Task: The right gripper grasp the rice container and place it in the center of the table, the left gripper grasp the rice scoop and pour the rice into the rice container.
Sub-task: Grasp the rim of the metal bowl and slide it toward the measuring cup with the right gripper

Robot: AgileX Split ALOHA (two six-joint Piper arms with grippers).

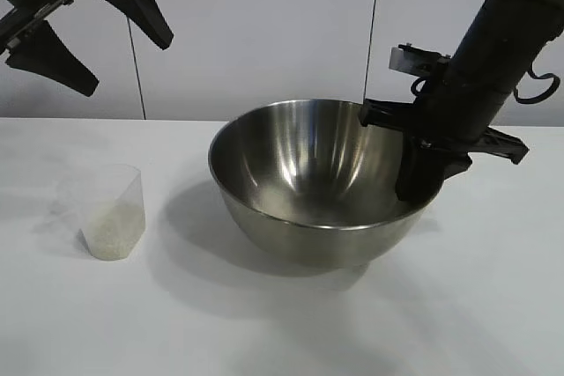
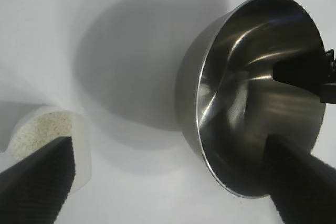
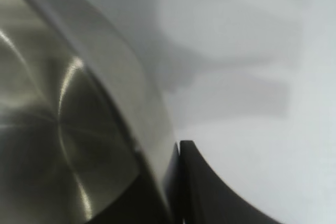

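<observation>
The rice container [image 1: 291,235], a wide shiny steel bowl, is held tilted just above the white table [image 1: 264,332] near its middle. My right gripper [image 1: 412,178] is shut on the bowl's right rim, one finger inside the wall and one outside. The right wrist view shows the same pinch: the right gripper [image 3: 167,167] clamps the rice container [image 3: 52,129]. The rice scoop [image 1: 106,204], a clear plastic cup, stands to the bowl's left with rice [image 1: 112,233] in its bottom. My left gripper [image 1: 126,66] hangs open high above the scoop, holding nothing. Its wrist view looks past the left gripper [image 2: 168,145] down on the scoop [image 2: 80,150], rice [image 2: 39,129] and bowl [image 2: 236,93].
A pale panelled wall [image 1: 264,33] rises behind the table. Bare white tabletop lies in front of the bowl and the cup, and between them.
</observation>
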